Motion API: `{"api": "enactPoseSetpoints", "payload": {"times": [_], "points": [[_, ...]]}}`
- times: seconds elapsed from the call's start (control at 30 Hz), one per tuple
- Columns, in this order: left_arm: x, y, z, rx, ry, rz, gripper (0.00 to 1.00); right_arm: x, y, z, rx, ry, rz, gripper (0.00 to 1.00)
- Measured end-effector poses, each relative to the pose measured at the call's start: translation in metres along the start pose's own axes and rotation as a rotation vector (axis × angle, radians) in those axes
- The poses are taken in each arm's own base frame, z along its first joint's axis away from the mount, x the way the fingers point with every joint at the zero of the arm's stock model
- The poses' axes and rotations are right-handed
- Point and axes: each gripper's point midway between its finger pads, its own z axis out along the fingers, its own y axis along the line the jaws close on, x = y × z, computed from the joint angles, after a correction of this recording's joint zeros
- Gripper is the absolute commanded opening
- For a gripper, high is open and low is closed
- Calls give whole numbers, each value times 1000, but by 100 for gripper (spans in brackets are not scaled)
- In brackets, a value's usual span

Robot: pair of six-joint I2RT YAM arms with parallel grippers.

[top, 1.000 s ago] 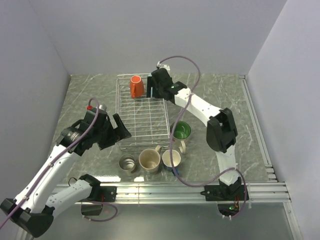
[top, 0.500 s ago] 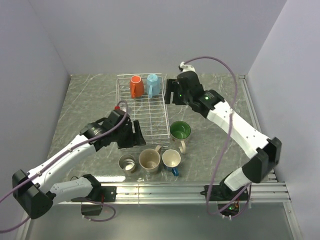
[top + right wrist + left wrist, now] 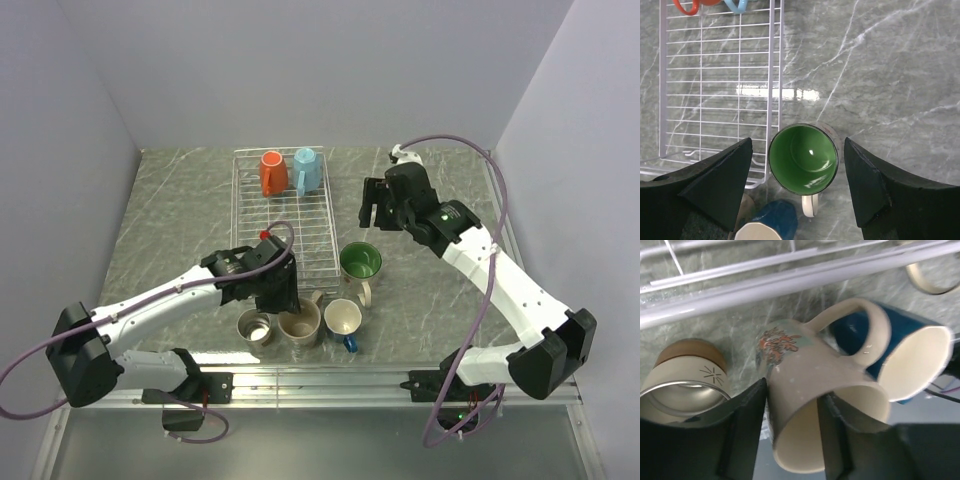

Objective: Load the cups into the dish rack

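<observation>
The left gripper [image 3: 794,407] is straddling the wall of the beige ceramic mug with the orange print [image 3: 810,380]. One dark finger [image 3: 742,432] is lying outside the mug and the other is reaching into its mouth. The fingers are closing on the wall, but they are not pinching it yet.

Seen from overhead, that mug is sitting just off the near, 6 o'clock end of the rectangular silver-white wire dish rack [image 3: 300,235]. The shiny steel mug [image 3: 254,326] is standing just beside it at 9 o'clock. The dark blue mug with the cream inside [image 3: 342,318] is sitting at its 3 o'clock, close enough that it may be touching.

The right gripper [image 3: 797,145] is hanging with its fingers spread wide and gripping nothing. It is looking down on the white mug with the green inside [image 3: 802,159], which is standing upright on the grey marbled tabletop [image 3: 180,200]. That mug is sitting just outside the rack's near corner, at the rack's 4 o'clock.

At the rack's far, 12 o'clock end, the orange mug [image 3: 272,172] and the light blue mug [image 3: 307,170] are resting inside it, side by side.
</observation>
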Motion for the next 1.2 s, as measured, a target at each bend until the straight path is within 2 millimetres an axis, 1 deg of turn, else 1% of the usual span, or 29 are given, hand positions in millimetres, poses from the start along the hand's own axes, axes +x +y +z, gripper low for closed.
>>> {"api": "enactPoseSetpoints", "payload": {"times": [0.1, 0.13, 0.2, 0.23, 0.27, 0.43, 0.6, 0.67, 0.73, 0.8, 0.87, 0.93, 1.07, 1.13, 1.2], "points": [[9, 5, 5, -25, 25, 9, 39, 1, -5, -3, 7, 0, 5, 80], [11, 5, 6, -28, 32, 11, 32, 1, -6, -5, 7, -2, 5, 80], [15, 6, 7, -34, 40, 17, 21, 1, -7, -7, 6, -6, 5, 80], [17, 6, 8, -33, 44, 15, 4, 2, -8, -9, 7, -6, 5, 80], [18, 8, 9, -42, 46, 17, 0, 2, -10, -10, 9, -6, 5, 80], [18, 11, 9, -49, 42, 20, 0, 0, -12, -16, 4, -19, 7, 80], [17, 12, 7, -54, 43, 51, 0, 3, -16, -21, 2, -20, 5, 80], [17, 14, 2, -64, 49, 76, 0, 6, -15, -23, -13, -16, 2, 80], [16, 13, -9, -56, 44, 98, 0, 6, -9, -27, -52, -13, 2, 80], [10, 5, -25, -10, 19, 117, 0, 6, 2, -32, -128, -9, 7, 80], [1, -12, -49, 81, -28, 132, 0, 4, 17, -40, -223, -8, 12, 80], [-11, -31, -77, 191, -93, 148, 0, 0, 36, -50, -338, -8, 26, 80], [-33, -77, -153, 519, -266, 175, 0, -10, 77, -72, -591, 5, 71, 80], [-37, -89, -184, 650, -328, 185, 0, -15, 96, -83, -705, 13, 94, 80], [-40, -97, -205, 736, -366, 196, 0, -23, 111, -94, -804, 13, 119, 80]]}}
